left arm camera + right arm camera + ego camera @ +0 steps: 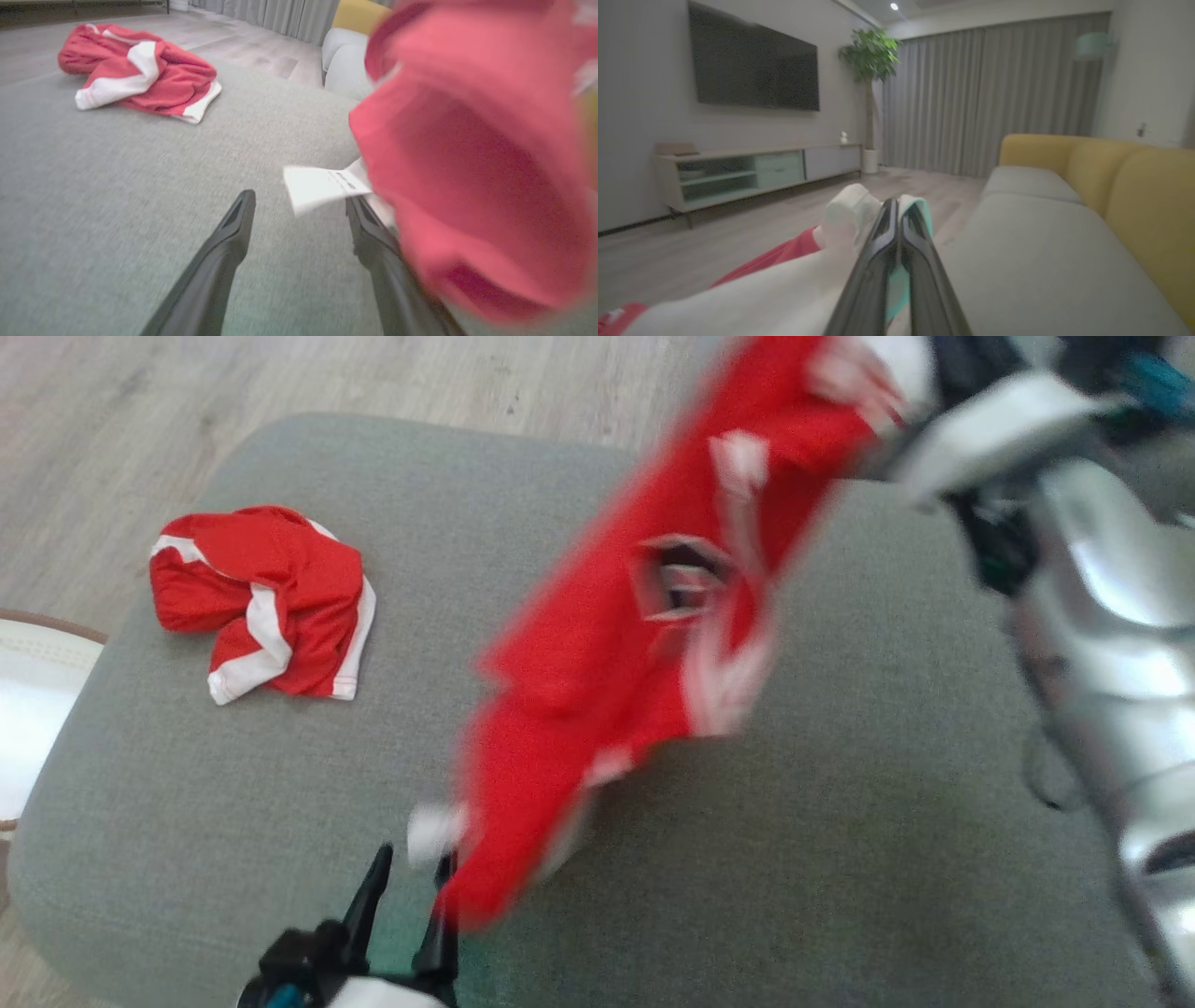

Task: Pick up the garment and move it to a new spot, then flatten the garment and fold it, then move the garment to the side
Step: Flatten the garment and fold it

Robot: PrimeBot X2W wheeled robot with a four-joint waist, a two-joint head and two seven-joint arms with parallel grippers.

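On grey fabric cushion (840,821), left part: crumpled red-and-white cloth heap (261,602); hanging red-and-white fabric garment (607,691) over cushion centre, right of heap.

We see a home living room: left of the jaws of our right gripper (896,205) a wall television (754,65) over a console (756,172), ahead curtains (985,93) and a plant (871,56), right a yellow sofa (1134,186).

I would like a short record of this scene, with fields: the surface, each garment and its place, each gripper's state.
surface: grey cushion on a wooden floor
held garment: red garment, blurred, hanging in the air
other garment: crumpled garment, red and white, lying on the cushion's left part
right gripper: shut on the red garment's pale edge
left gripper: open, beside the red garment's lower end and its white label
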